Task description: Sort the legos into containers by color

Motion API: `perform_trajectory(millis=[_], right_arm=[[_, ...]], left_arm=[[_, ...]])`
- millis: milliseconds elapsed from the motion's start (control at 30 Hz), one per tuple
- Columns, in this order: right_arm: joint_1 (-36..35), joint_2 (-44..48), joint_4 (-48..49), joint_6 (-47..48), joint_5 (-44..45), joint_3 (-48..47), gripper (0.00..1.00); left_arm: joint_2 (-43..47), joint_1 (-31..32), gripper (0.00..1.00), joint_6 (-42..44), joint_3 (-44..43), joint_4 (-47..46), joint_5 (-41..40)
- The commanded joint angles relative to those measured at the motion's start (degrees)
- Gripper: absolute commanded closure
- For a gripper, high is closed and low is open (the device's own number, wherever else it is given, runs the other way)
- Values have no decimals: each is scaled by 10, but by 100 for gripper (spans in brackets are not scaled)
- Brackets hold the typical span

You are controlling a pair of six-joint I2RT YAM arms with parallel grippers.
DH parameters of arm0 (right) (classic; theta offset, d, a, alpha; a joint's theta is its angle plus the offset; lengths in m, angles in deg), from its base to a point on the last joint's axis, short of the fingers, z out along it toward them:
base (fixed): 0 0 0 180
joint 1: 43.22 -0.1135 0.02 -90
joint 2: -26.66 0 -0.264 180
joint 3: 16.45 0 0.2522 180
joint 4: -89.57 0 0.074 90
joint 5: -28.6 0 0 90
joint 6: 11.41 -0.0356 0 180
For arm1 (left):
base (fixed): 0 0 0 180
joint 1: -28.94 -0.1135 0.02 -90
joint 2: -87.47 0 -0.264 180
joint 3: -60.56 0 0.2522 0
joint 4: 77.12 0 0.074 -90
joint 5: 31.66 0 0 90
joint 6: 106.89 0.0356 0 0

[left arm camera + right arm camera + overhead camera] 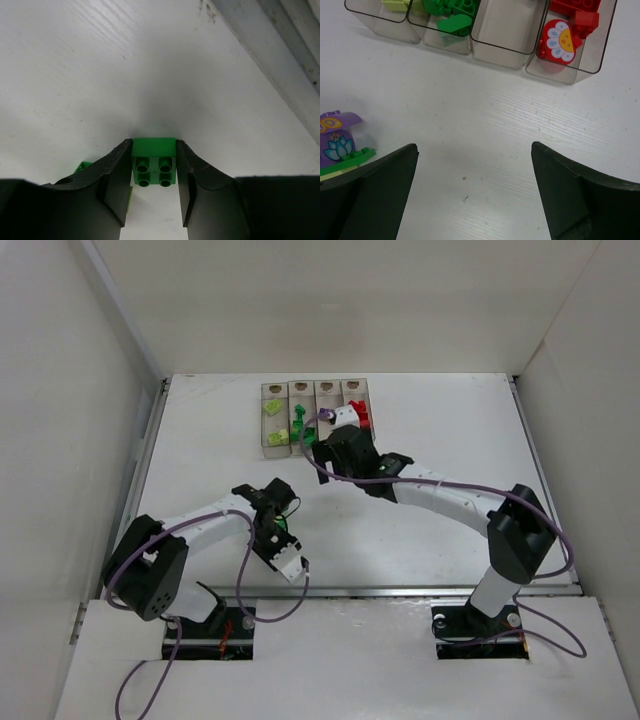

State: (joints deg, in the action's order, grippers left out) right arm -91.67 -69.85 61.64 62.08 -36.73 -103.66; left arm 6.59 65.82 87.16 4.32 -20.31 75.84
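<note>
Bright even light, soft shadows, sharp wrist views

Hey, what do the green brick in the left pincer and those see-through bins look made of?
The green brick: likely hard molded plastic, smooth with slight sheen, crisp round studs. The bins: probably rigid clear plastic, faintly smoky, glossy; the table shows through their walls.

White table (200, 450), white side walls (60, 420), metal strip (400, 591) along near edge.
</note>
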Motion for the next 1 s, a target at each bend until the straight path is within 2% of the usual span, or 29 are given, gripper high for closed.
perform_trajectory(millis=[0,100,133,167,267,300,367,400,433,467,633,800,967], right_arm=[[-2,0,36,11,-15,-41,0],[31,0,36,11,-56,-57,0],[42,0,36,-9,-68,-57,0],[55,6,36,-20,-81,-65,0],[107,11,36,-67,-112,-78,0],[126,11,36,-72,-118,-78,0],[132,18,36,-77,-102,-83,0],[140,18,36,-77,-85,-90,0],[145,18,36,-77,-85,-90,0],[145,23,36,-70,-79,-95,0],[166,9,36,-30,-79,-120,0],[186,-40,36,7,-87,-180,0],[187,-80,11,32,-103,-221,0]], left_arm=[[32,2,100,-23,-22,31,66],[43,2,100,-102,-101,25,157],[43,2,100,-194,-125,7,175],[43,-7,100,-245,-167,-20,203],[15,-58,100,-392,-226,-155,241],[9,-73,100,-508,-226,-251,241],[-6,-115,100,-609,-226,-354,232],[-13,-127,100,-650,-219,-452,222],[-21,-137,100,-722,-219,-498,209],[-43,-152,100,-749,-212,-566,186],[-129,-162,100,-791,-248,-655,126],[-234,-168,87,-809,-312,-666,110],[-280,-181,87,-852,-379,-647,60]])
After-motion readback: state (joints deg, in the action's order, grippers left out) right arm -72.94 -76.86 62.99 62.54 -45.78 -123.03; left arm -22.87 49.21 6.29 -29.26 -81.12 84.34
